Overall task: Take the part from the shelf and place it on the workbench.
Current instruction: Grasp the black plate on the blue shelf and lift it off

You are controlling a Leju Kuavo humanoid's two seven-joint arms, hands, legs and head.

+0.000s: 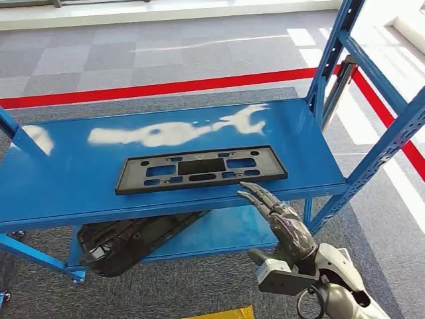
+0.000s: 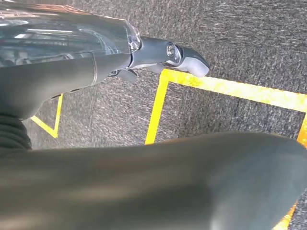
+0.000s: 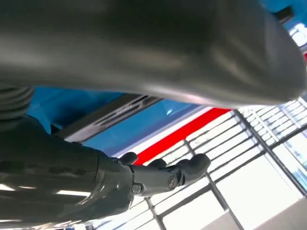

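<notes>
Flat black part (image 1: 201,169) lies lengthwise on the upper blue shelf (image 1: 65,179), close to its front edge. Right hand (image 1: 281,222) is raised in front of that edge, fingers (image 1: 255,193) extended and slightly apart, holding nothing; fingertips sit just off the part's near right corner, contact cannot be told. Left hand (image 2: 108,62) hangs over grey carpet with yellow floor tape (image 2: 231,88), fingers straight, holding nothing. A second black moulded part (image 1: 130,242) lies on the lower shelf. Bare shelf surface surrounds the part on its left, right and far sides.
</notes>
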